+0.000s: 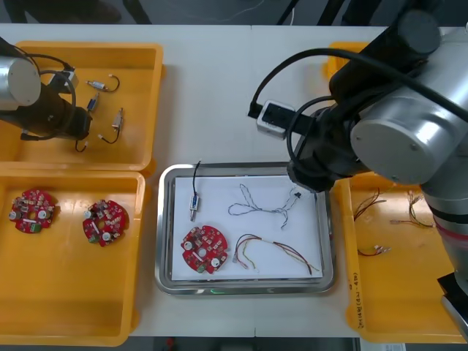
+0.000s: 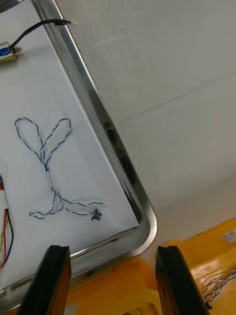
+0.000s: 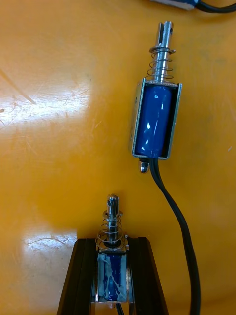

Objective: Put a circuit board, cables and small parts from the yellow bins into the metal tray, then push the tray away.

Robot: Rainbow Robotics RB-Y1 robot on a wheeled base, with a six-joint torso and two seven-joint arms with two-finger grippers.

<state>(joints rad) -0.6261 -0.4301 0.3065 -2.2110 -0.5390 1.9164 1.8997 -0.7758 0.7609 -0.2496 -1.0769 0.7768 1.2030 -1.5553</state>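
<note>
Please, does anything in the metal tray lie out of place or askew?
One thing: the black cable of the small metal part reaches over the far rim of the metal tray. The circuit board, the blue and white cable and the red and yellow cable lie inside. The right pincer hangs open by a corner.

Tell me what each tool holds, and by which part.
Left tool grips a small metal part by its blue body, spring end poking out. Right tool, open above the tray's corner, holds nothing.
</note>
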